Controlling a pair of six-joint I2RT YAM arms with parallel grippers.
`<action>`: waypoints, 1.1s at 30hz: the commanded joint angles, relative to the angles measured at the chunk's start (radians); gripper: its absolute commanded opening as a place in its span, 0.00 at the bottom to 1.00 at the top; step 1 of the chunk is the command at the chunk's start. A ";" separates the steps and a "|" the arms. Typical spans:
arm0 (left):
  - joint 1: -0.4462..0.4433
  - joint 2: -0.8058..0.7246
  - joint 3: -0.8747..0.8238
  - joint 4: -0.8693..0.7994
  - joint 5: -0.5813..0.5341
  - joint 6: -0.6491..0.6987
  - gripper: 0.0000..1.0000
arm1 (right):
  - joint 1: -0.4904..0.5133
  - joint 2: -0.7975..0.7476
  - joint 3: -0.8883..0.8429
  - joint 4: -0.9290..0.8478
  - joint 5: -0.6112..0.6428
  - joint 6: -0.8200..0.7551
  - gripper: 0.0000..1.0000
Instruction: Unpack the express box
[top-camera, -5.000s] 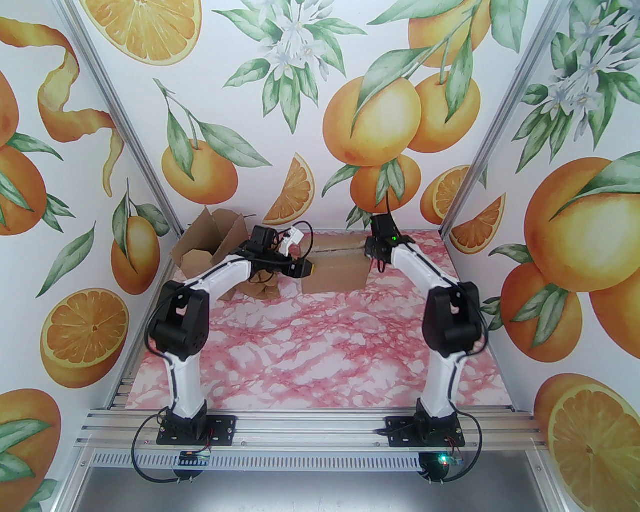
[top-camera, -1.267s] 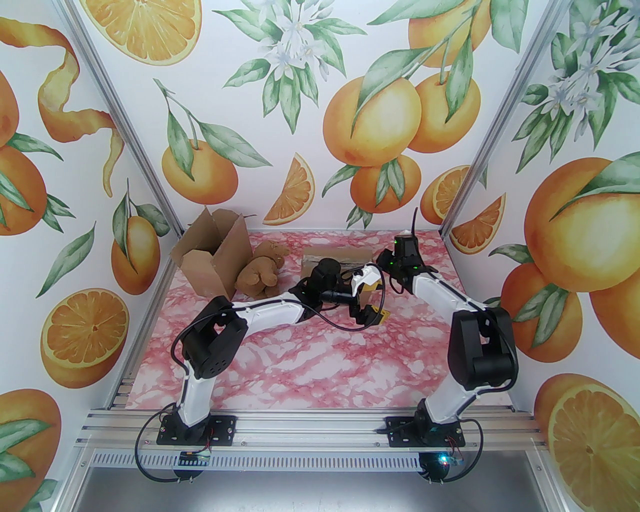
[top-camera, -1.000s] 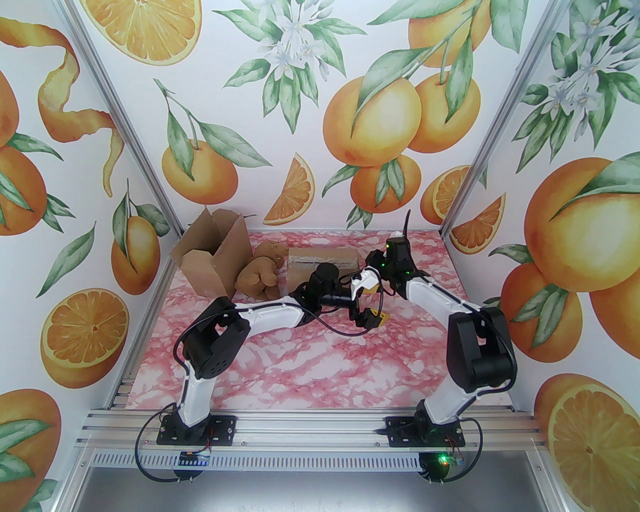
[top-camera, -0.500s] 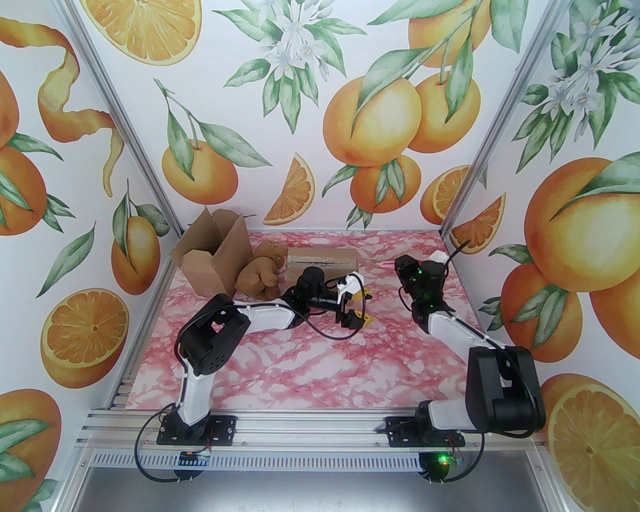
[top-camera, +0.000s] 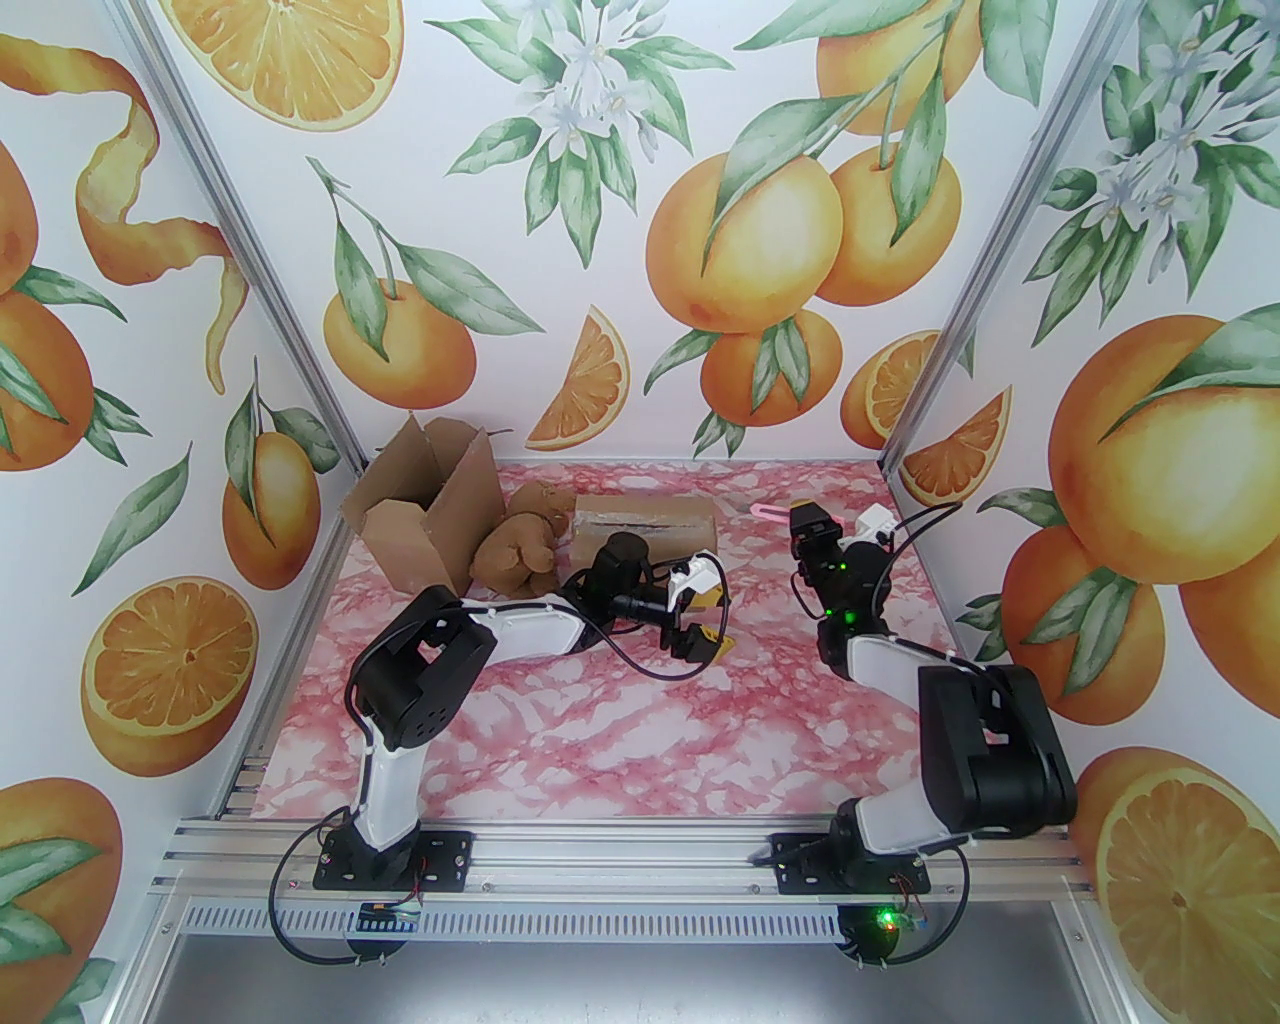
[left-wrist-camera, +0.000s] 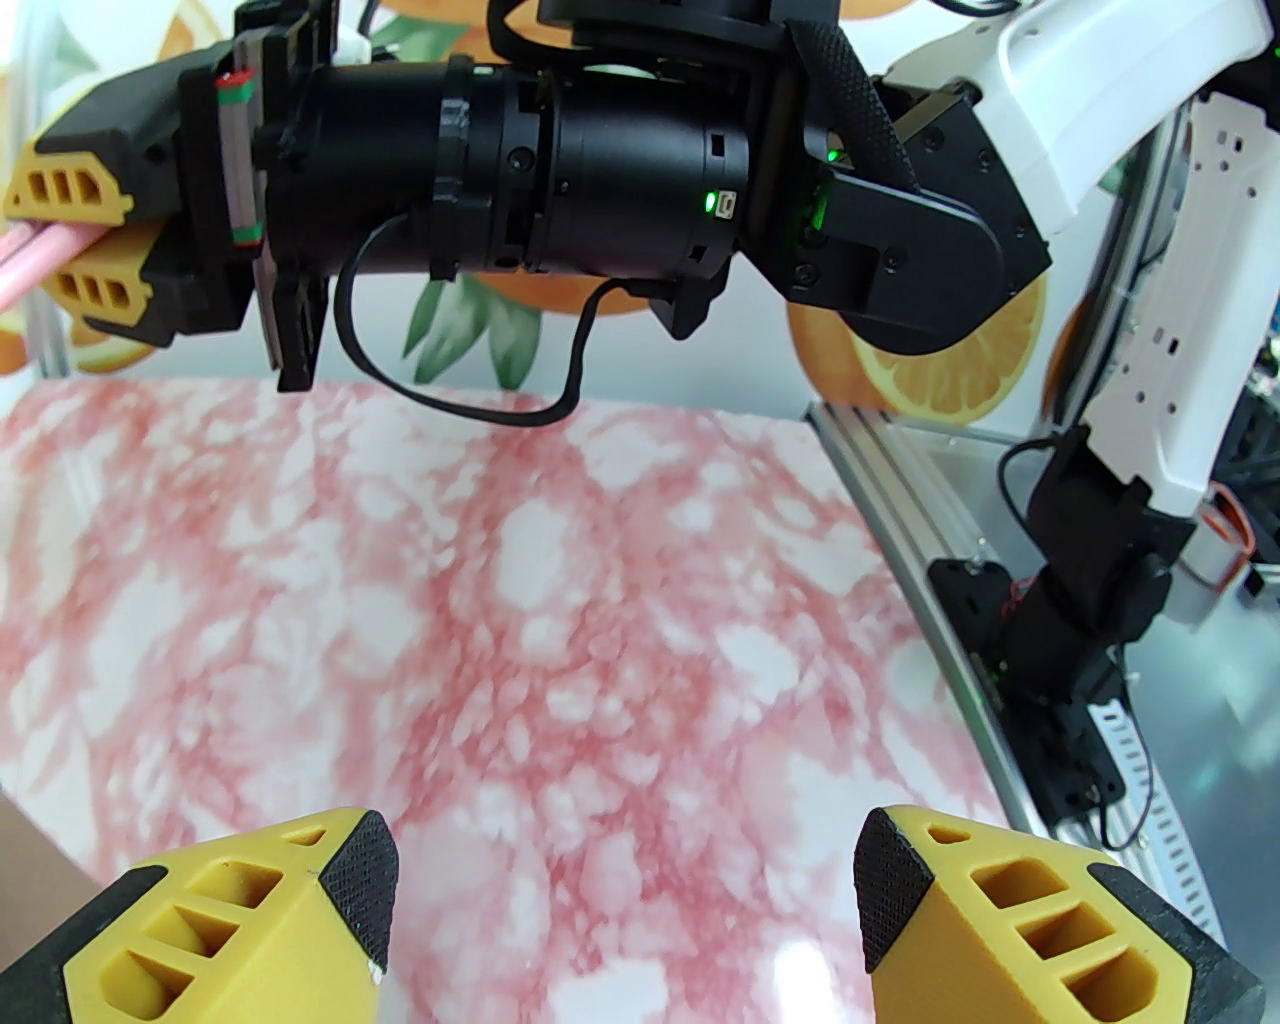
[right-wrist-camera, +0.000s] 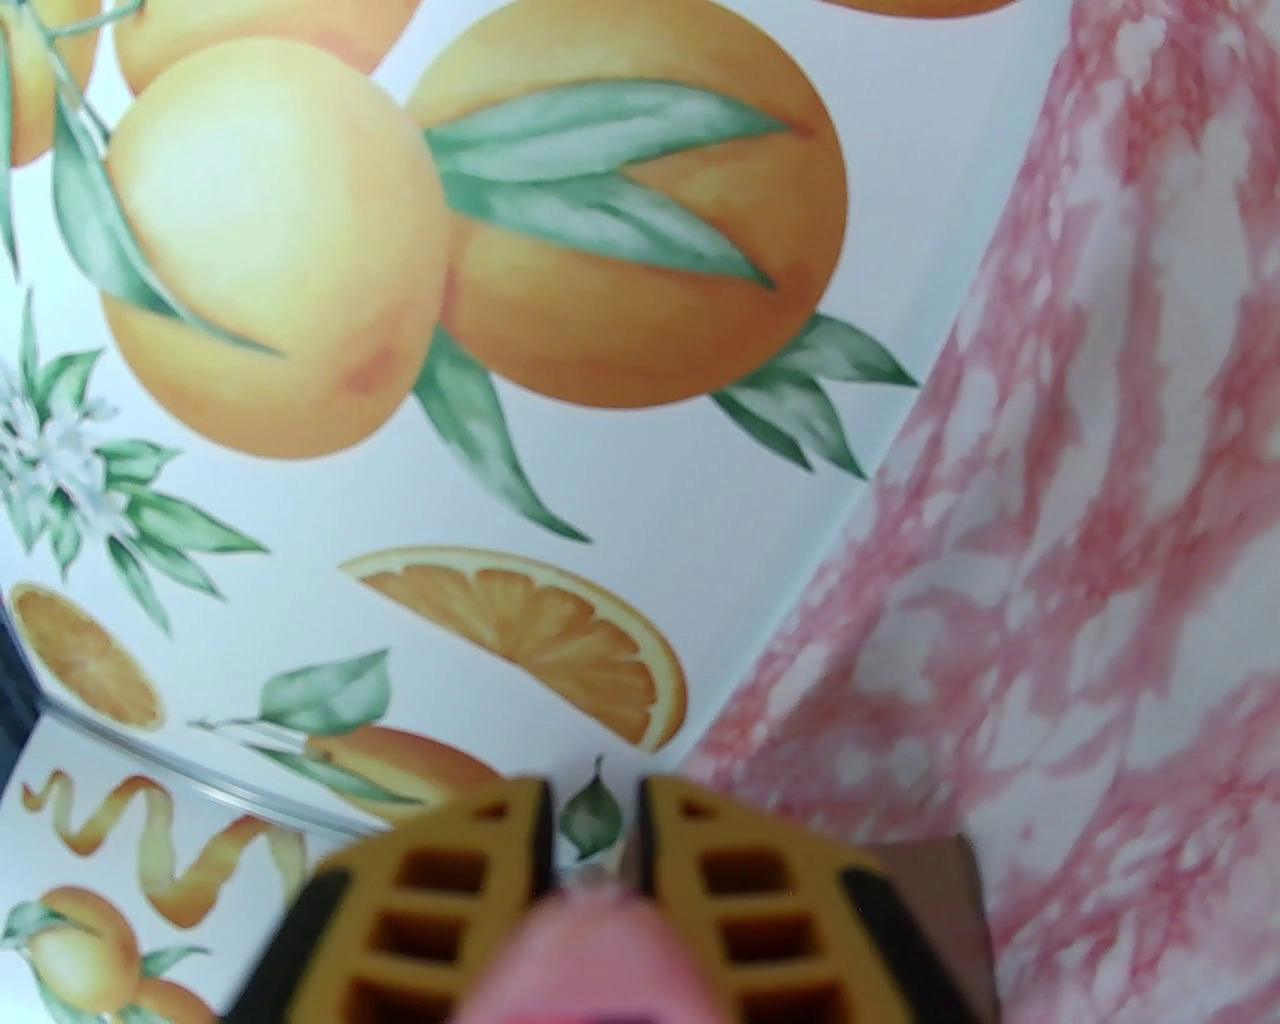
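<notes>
Top external: taped box (top-camera: 645, 522) just behind left gripper (top-camera: 718, 622), spread wide, empty; right gripper (top-camera: 795, 518) pinching pink tool (top-camera: 768, 512), well apart; pink marbled table (top-camera: 620, 730); orange-print walls (top-camera: 600, 200).

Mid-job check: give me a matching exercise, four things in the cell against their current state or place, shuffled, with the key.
Things
1. left gripper
2. right gripper
3. brown plush toy
4. closed cardboard box

States or places
A. flaps shut
B. shut on the pink tool
C. open, holding nothing
D. lying between the opened cardboard box and the closed one

Pairs: 1-C, 2-B, 3-D, 4-A
</notes>
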 joint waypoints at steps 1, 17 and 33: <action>0.010 -0.013 0.046 -0.032 -0.003 0.034 0.79 | 0.016 0.038 0.007 0.162 -0.042 0.042 0.00; 0.015 0.016 0.078 -0.059 -0.007 0.041 0.78 | 0.068 0.065 0.008 0.116 -0.037 0.037 0.00; 0.016 0.032 0.102 -0.091 -0.007 0.041 0.77 | 0.066 0.135 0.013 0.187 -0.011 0.052 0.00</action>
